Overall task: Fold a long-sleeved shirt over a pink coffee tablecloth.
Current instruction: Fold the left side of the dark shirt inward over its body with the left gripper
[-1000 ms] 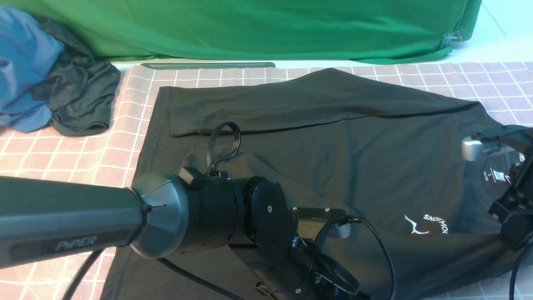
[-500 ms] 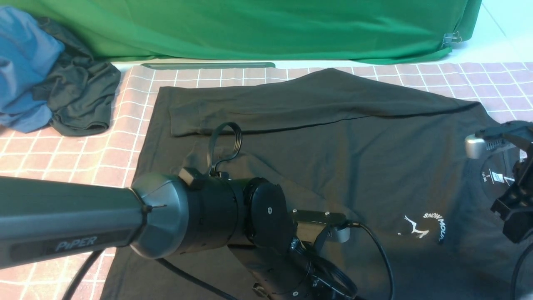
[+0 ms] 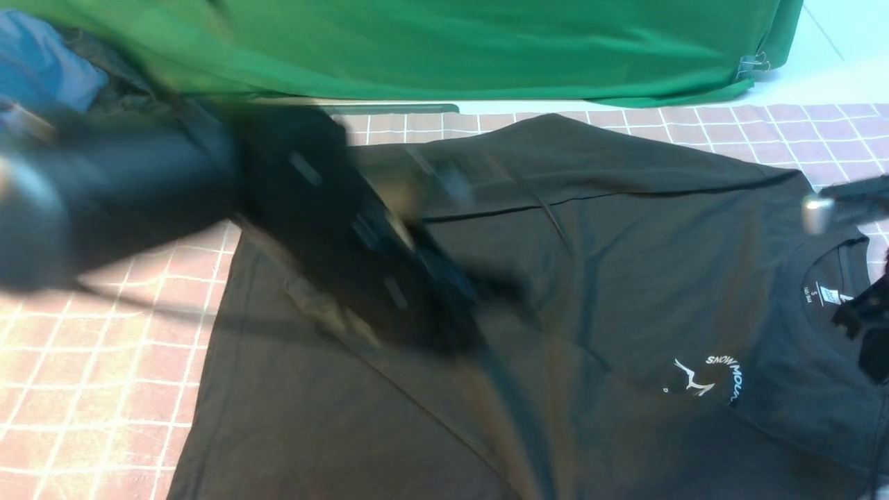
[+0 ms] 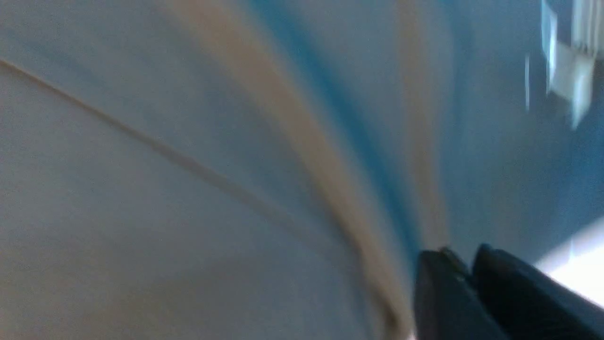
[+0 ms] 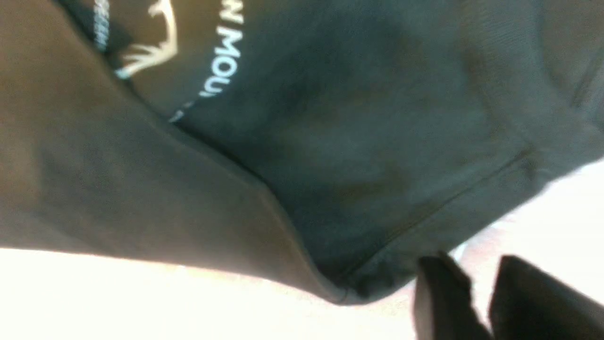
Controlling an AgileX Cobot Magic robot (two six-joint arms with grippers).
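- Lying across the pink coffee tablecloth [image 3: 118, 389], the long-sleeved shirt [image 3: 667, 278] is pointing its collar [image 3: 809, 305] toward the right edge, long axis running left-right.
- Sleeves are crossing its black body.
- Right gripper's [image 5: 476, 267] fingers are standing apart; left gripper's [image 4: 465, 259]: cannot tell.

The left arm [image 3: 153, 187] is blurred, dark and rounded, with pale flecks; the right arm [image 3: 868, 319] shows black angular parts, a silvery rounded piece [image 3: 817, 212] and a black cable [image 3: 876, 451].
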